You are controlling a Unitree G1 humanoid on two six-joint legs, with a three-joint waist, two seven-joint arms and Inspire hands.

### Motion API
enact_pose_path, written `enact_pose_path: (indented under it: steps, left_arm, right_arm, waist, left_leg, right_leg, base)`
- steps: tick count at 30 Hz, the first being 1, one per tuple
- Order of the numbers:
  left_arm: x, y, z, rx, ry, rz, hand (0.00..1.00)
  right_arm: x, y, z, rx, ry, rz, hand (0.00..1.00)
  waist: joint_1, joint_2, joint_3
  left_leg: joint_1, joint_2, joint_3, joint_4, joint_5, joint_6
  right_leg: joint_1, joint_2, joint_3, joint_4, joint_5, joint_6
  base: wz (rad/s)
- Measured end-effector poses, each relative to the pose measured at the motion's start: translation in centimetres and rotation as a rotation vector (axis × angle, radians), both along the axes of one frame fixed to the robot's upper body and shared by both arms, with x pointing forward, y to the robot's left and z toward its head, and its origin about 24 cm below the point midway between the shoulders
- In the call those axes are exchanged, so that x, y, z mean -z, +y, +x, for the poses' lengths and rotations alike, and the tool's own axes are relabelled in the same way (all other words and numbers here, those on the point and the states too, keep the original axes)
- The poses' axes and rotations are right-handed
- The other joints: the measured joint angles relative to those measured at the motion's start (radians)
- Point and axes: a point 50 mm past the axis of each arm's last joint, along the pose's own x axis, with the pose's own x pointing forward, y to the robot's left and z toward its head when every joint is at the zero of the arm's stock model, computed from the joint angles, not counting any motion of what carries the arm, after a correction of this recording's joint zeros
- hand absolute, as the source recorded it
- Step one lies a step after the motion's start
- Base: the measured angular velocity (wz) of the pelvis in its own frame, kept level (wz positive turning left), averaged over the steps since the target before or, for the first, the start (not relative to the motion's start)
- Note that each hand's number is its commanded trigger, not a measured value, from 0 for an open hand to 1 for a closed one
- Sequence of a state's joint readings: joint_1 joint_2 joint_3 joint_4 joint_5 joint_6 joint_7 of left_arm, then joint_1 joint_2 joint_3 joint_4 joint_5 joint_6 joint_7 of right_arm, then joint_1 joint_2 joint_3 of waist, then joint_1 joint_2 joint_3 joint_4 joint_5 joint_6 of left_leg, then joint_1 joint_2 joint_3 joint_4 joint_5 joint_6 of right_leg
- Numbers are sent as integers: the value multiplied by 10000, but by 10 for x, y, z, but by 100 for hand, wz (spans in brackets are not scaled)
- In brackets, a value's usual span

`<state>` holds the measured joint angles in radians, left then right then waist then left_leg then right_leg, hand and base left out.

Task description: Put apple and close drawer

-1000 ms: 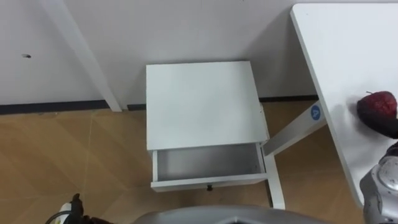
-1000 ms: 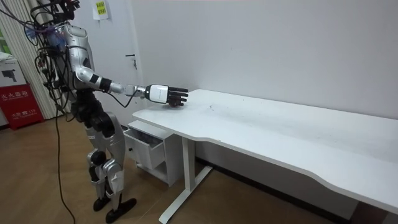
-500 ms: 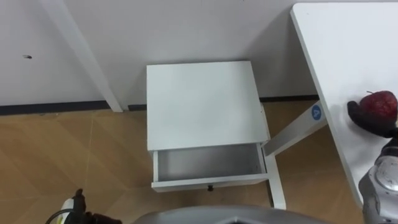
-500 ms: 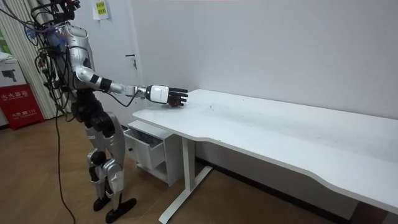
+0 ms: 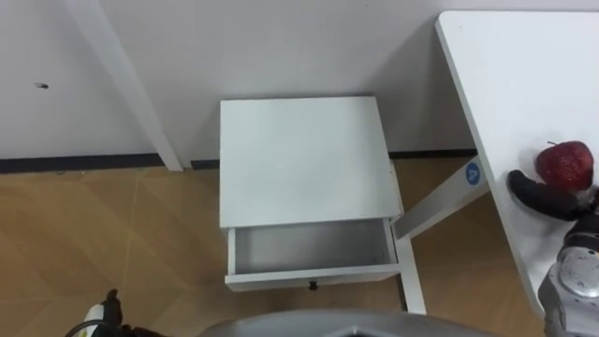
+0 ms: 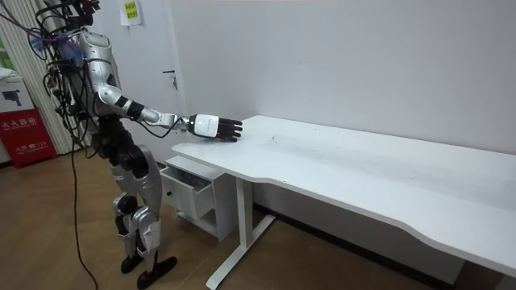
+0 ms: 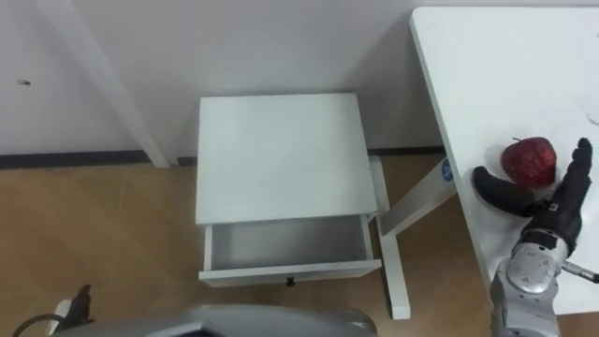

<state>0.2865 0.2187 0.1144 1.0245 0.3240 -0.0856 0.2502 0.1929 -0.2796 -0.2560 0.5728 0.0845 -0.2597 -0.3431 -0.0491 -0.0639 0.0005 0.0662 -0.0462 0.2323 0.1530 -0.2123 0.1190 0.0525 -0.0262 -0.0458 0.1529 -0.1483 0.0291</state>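
Note:
A dark red apple [image 5: 564, 161] [image 7: 529, 159] lies on the white table [image 5: 524, 65] near its left edge. My right hand [image 7: 547, 220] [image 6: 211, 126] reaches over the table edge and is open, its thumb to the left of the apple and its fingers to the right, just short of it. The small white cabinet [image 5: 304, 159] stands left of the table. Its drawer [image 5: 314, 245] is pulled out toward me and holds nothing. My left hand [image 5: 101, 314] shows as a small part at the bottom left edge.
The table's slanted white leg [image 5: 440, 201] stands close to the cabinet's right side. A white wall and a slanted white bar [image 5: 122, 80] lie behind the cabinet. Wooden floor [image 5: 112, 234] spreads to the left. I stand at the table's end, beside the cabinet.
My right hand has come down a little toward the table top, and its thumb now lies left of the apple. The apple and the drawer have not moved.

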Motion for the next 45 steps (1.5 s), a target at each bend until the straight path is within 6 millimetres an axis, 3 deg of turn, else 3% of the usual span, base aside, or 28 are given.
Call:
enact_pose_path:
  steps: [1,8,18,25,28,34,39,45]
  left_arm:
    - [0,0,0,13,-1,4,0]
    - [0,0,1,394,158,-65,0]
    - [1,1,-1,400,286,-106,0]
    - [1,0,-3,427,415,-267,0]
    - [2,0,-2,474,415,-291,0]
    - [3,-5,5,715,469,-538,0]
    - [4,-8,13,1017,386,-718,0]
    - [5,-14,19,1679,544,-712,0]
  right_arm:
    - [0,-1,0,-40,43,-22,100]
    - [-10,-8,12,-619,0,-280,100]
    - [-18,-7,26,-1448,-43,-486,100]
    - [-19,-6,28,-1587,-32,-478,100]
    - [-28,-1,36,-2081,-259,-921,100]
    - [-34,29,53,-4151,-160,-1358,100]
    - [-43,70,68,-6648,-137,-1992,100]
    - [-35,105,66,-8136,36,-1401,100]
  waist:
    - [10,-24,-1]
    - [22,-179,-9]
    - [60,-242,61]
    - [121,-244,61]
    - [134,-218,75]
    - [285,-149,73]
    - [478,52,21]
    - [855,107,20]
  left_leg:
    - [-5,-3,1,0,0,0]
    - [-24,-2,-62,-5,0,1]
    - [-17,-1,-63,-1,0,0]
    - [-18,-3,-65,3,0,0]
    - [-16,-2,-65,2,0,0]
    - [-81,-7,-199,16,1,0]
    - [-197,-5,-326,131,0,0]
    - [-223,-9,-463,132,2,-1]
  right_leg:
    - [-6,-2,2,2,0,0]
    - [-13,-6,-120,-9,1,0]
    - [-3,-12,-142,-18,0,0]
    - [-6,-16,-170,-13,0,0]
    - [3,-11,-211,-16,0,0]
    - [-5,-47,-583,-19,1,0]
    - [-12,-63,-762,-27,0,0]
    - [63,-65,-826,-25,0,0]
  base:
    - [0]
    - [2]
    - [0]
    - [0]
    - [0]
    - [7]
    - [7]
    - [7]
